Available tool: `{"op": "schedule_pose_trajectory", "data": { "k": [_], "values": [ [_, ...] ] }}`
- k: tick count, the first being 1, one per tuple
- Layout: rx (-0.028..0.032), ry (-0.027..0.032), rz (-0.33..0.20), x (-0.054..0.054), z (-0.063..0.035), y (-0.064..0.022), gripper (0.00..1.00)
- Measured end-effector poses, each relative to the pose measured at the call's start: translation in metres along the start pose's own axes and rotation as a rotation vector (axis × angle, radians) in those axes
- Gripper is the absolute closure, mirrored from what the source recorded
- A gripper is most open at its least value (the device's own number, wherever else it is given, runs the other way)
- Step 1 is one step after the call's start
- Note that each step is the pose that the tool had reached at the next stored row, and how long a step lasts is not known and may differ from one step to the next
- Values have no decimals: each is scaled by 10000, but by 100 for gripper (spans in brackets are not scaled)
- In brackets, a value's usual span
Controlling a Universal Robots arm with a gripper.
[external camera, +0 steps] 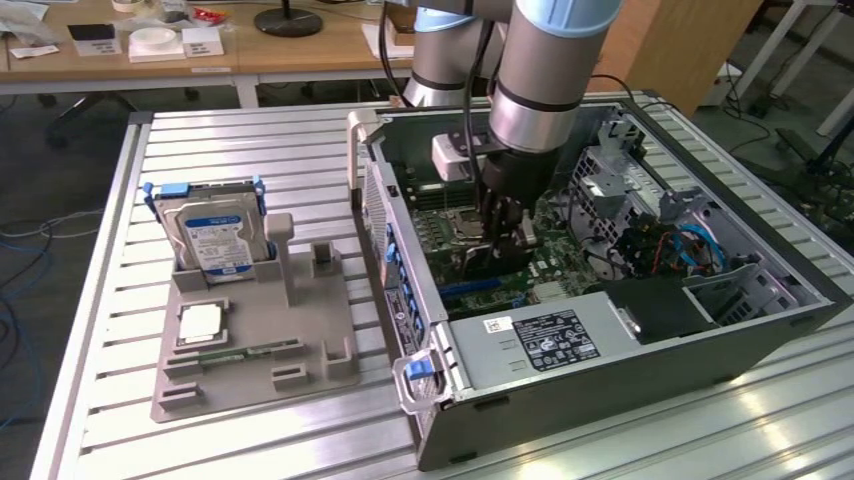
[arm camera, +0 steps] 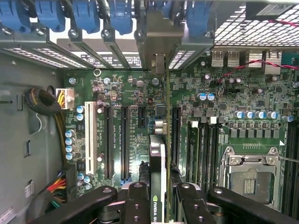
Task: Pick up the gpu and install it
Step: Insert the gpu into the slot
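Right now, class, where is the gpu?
The gpu is held edge-on in the gripper, inside the open computer case, above the motherboard's expansion slots.

The motherboard is deep green, dotted with silver-blue capacitors. Blue latches line the grey case. The black tool grips the dark, green-edged gpu. A hard drive wears a blue-white label on the pale ribbed counter.

The gpu has white letters that say "NVIDIA" on its black edge. The hard drive has a blue and white label, and the power box has a black one, but their words are too small to read.
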State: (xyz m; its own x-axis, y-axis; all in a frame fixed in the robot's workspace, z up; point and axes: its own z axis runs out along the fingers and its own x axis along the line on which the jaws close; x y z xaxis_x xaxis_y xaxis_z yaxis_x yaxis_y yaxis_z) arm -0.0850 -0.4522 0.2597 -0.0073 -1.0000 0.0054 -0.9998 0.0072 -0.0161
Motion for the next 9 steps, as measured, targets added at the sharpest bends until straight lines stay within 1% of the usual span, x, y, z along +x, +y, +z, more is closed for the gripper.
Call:
{"op": "schedule_pose_trajectory", "data": {
  "k": [9],
  "values": [
    [0, 0, 1, 8, 25, 1, 73]
  ]
}}
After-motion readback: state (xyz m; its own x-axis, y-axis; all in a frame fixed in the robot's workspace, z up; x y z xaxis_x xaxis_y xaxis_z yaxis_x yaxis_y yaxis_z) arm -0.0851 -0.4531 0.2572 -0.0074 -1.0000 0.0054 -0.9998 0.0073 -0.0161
